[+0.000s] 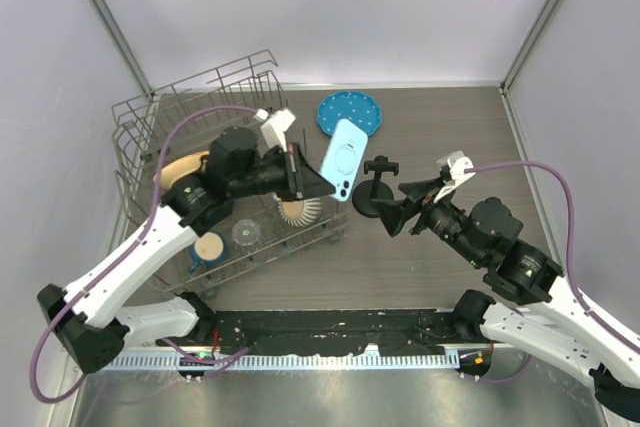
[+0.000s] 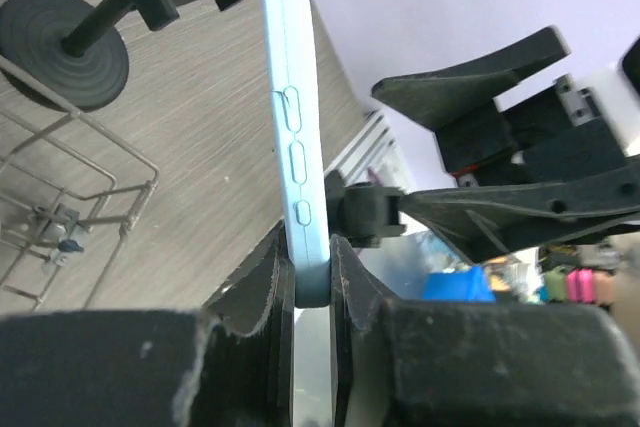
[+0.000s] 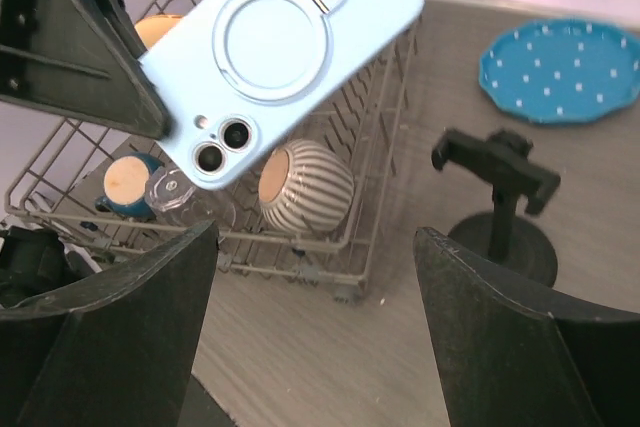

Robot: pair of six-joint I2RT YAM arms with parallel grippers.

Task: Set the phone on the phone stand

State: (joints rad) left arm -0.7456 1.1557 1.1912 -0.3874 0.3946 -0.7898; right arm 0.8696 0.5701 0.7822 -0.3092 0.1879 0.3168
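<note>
My left gripper (image 1: 318, 187) is shut on the light blue phone (image 1: 343, 160) and holds it in the air, back side up, just left of the black phone stand (image 1: 377, 188). In the left wrist view the phone (image 2: 292, 117) shows edge-on, clamped between my fingers (image 2: 262, 282), with the stand (image 2: 95, 32) at the upper left. My right gripper (image 1: 392, 209) is open and empty, close to the stand's right side. In the right wrist view the phone (image 3: 285, 57) hangs above the rack and the stand (image 3: 500, 202) is at the right.
A wire dish rack (image 1: 170, 147) stands at the left with a striped bowl (image 3: 305, 187), a glass cup (image 1: 247, 234) and a blue cup (image 1: 207, 248) in it. A blue dotted plate (image 1: 350, 110) lies behind the stand.
</note>
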